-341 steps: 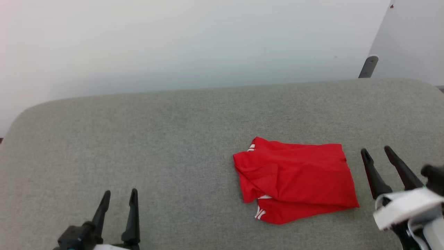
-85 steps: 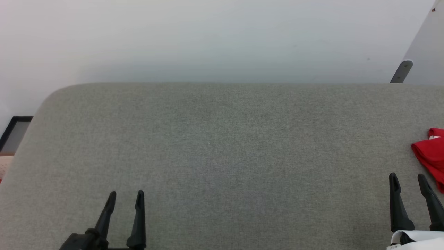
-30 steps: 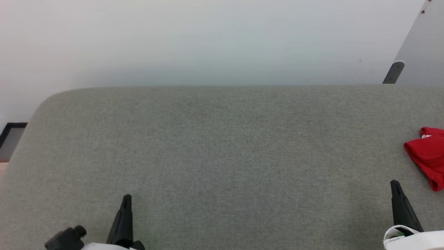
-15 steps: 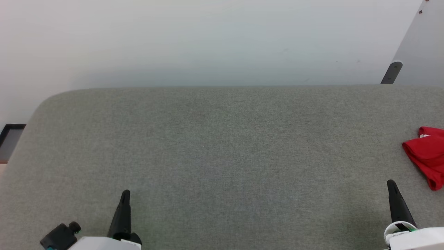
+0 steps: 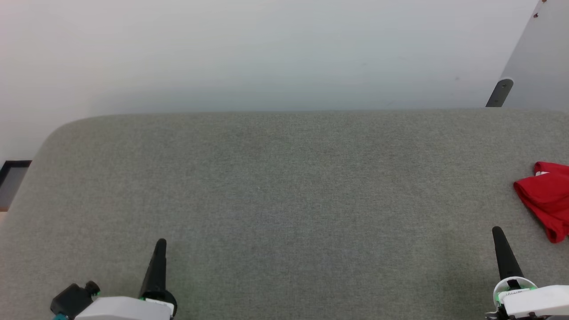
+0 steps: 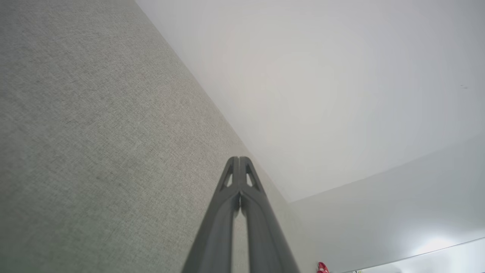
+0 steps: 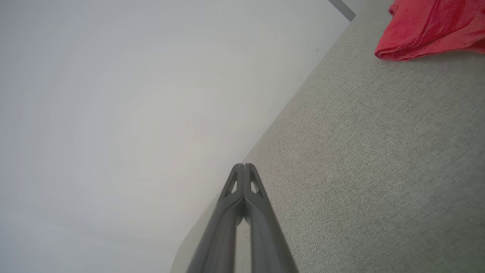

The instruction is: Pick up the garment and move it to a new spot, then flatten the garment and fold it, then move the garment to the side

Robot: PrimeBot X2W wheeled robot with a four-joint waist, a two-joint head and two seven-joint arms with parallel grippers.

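Note:
The folded red garment [image 5: 546, 200] lies at the far right edge of the grey padded table [image 5: 284, 186], cut off by the frame; a sliver of white trim shows at its top. The right wrist view has the garment [image 7: 432, 28] at its upper right, and the left wrist view catches the garment [image 6: 322, 267] as a tiny red speck. My left gripper [image 5: 159, 249] sits shut at the lower left with nothing in it. At the lower right my right gripper [image 5: 498, 235] is shut too, below and left of the garment, apart from it.
A pale wall runs behind the table. A grey bracket [image 5: 498, 92] and a slanted panel stand at the upper right. A dark frame [image 5: 10, 178] shows past the table's left corner. The wide middle of the table is bare fabric.
Both grippers went from open to shut and turned edge-on. The garment was moved right on the table since the oldest frame, so it now sits at the right edge; lately the view drifts slightly.

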